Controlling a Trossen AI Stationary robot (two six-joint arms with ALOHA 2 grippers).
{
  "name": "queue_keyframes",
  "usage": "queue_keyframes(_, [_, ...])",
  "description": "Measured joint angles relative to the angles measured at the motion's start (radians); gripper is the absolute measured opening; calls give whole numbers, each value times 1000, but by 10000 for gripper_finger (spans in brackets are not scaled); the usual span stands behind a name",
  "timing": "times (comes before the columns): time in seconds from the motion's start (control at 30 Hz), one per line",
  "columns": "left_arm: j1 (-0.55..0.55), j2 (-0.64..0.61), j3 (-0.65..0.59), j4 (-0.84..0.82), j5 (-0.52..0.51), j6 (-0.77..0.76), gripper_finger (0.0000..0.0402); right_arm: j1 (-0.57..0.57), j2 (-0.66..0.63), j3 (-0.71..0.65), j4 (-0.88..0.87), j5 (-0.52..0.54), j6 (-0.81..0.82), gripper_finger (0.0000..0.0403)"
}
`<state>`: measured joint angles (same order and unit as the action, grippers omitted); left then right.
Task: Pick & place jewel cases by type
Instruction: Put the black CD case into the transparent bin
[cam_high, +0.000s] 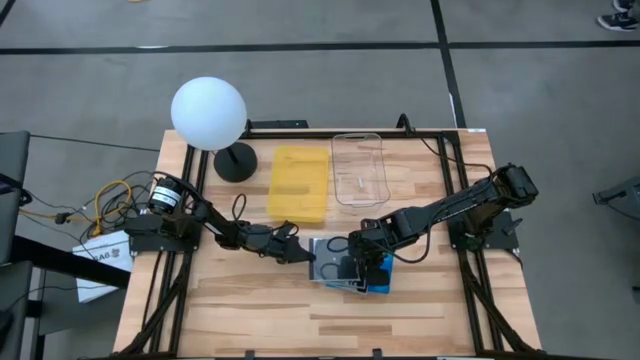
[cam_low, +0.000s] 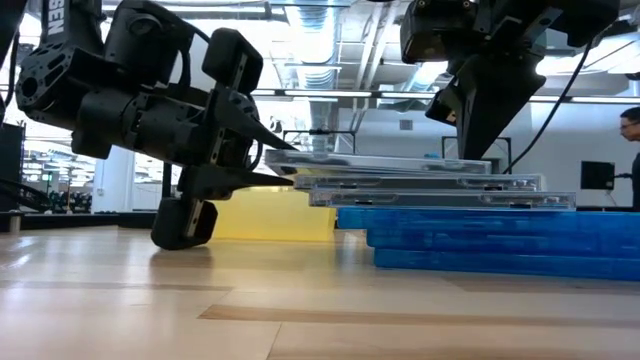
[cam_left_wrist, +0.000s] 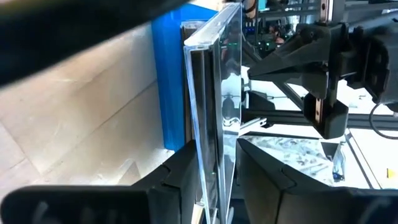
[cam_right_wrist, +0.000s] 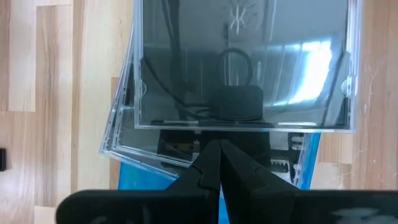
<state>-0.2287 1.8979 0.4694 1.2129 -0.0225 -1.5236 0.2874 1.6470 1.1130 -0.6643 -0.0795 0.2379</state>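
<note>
A stack of jewel cases (cam_high: 365, 272) lies at the table's middle: blue cases (cam_low: 480, 240) below, clear ones fanned out on top. My left gripper (cam_high: 303, 252) reaches in from the table's left and is shut on the top clear case (cam_low: 380, 162). My right gripper (cam_high: 352, 262) comes down from the right with its fingers shut. Its tips (cam_right_wrist: 219, 144) stand at that case's right edge, above the clear case (cam_low: 420, 182) underneath. The yellow tray (cam_high: 300, 183) and the clear container (cam_high: 360, 170) sit beyond the stack. My left gripper pinches the top clear case by its left edge (cam_low: 272, 157) between its two fingers (cam_left_wrist: 261, 180), level, from the table's left. The case is nearly flat, its held edge slightly raised, its right end (cam_low: 470, 166) on the case below. My right gripper's shut fingertips (cam_low: 478, 150) point down at the top clear case's right edge (cam_right_wrist: 242, 127). Whether they touch that edge or the case below, I cannot tell.
A black-footed lamp with a white globe (cam_high: 208, 113) stands at the table's far left. Cables (cam_high: 110, 200) trail off the left side. Bare wood (cam_high: 300, 320) lies near of the stack. A person (cam_low: 630, 150) stands in the room to the far right.
</note>
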Motion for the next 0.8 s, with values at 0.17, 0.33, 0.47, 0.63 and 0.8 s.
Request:
queue_keyframes(0.17, [0, 0, 0, -1, -2, 10, 80, -1, 0, 0, 0, 1, 0, 0])
queue_keyframes(0.33, [0, -1, 0, -6, -4, 15, 45, -1, 0, 0, 0, 1, 0, 0])
queue_keyframes(0.47, [0, -1, 0, -6, -7, 19, 29, -1, 0, 0, 0, 2, 0, 0])
queue_keyframes(0.63, [0, -1, 0, -6, -8, 21, 44, -1, 0, 0, 0, 2, 0, 0])
queue_keyframes(0.8, [1, 0, -1, 11, -3, 23, 45, -1, 0, 0, 0, 2, 22, 0])
